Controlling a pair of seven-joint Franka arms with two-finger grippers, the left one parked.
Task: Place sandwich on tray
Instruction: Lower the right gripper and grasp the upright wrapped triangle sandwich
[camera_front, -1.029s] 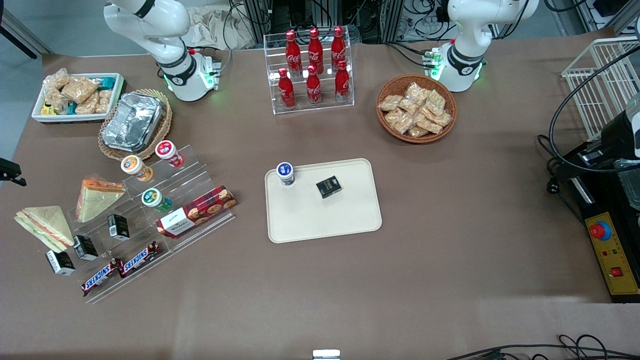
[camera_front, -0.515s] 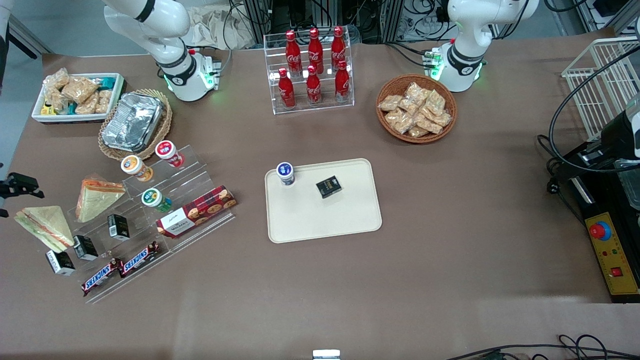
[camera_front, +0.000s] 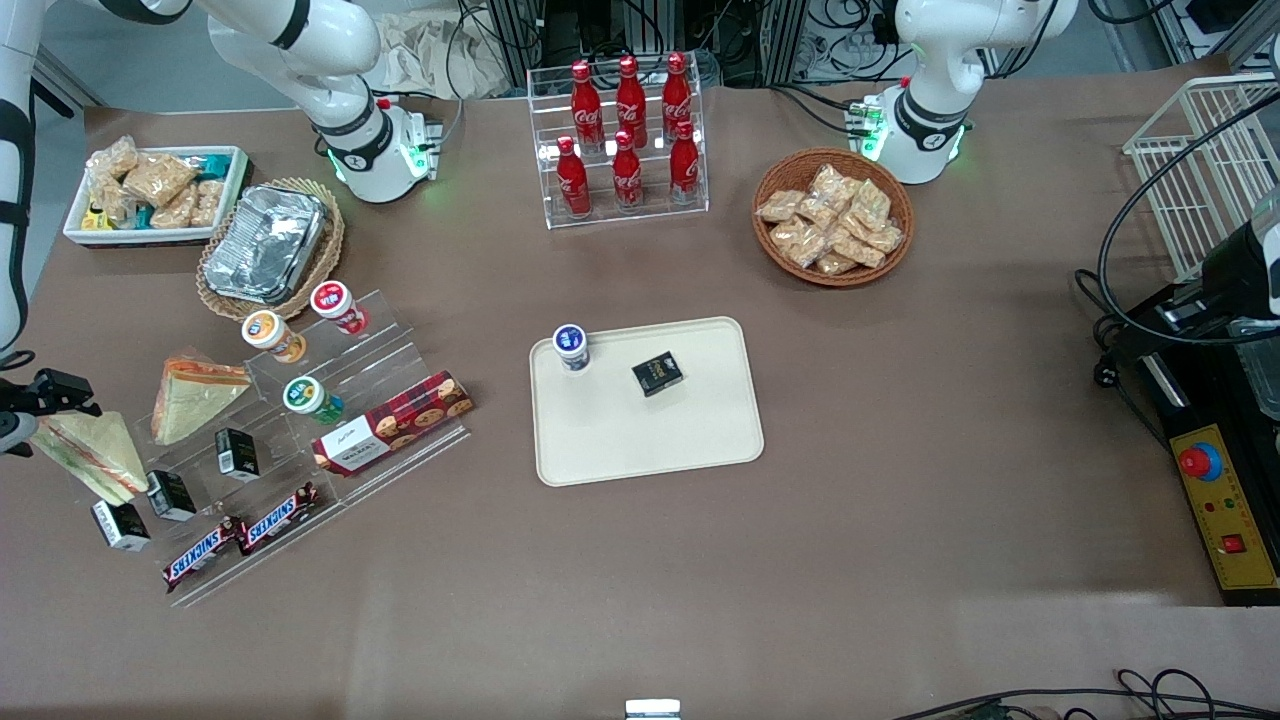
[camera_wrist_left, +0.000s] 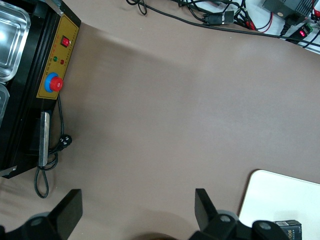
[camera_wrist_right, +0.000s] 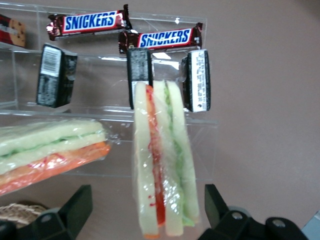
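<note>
The sandwich (camera_front: 95, 452), a clear-wrapped wedge with green lettuce and a red stripe, lies on the acrylic step shelf at the working arm's end, its outer end sticking out past the edge. My right gripper (camera_front: 45, 397) hovers over the sandwich's outer end. In the right wrist view the gripper (camera_wrist_right: 147, 215) is open, with its fingers (camera_wrist_right: 80, 206) standing either side of the sandwich (camera_wrist_right: 162, 165) and apart from it. The cream tray (camera_front: 700, 440) lies mid-table and holds a blue-lidded cup (camera_front: 571, 346) and a small black box (camera_front: 657, 373).
A second wedge sandwich with an orange edge (camera_front: 195, 395) leans on the shelf, farther from the front camera. Small black boxes (camera_wrist_right: 140, 70) and Snickers bars (camera_front: 240, 535) sit on the shelf. A foil container (camera_front: 265, 245), snack bin (camera_front: 150, 190), cola rack (camera_front: 625, 140) and snack basket (camera_front: 832, 215) stand farther back.
My right gripper has come in from the table's edge and now hangs over the sandwich's outer end. The sandwich and the tray have not moved.
</note>
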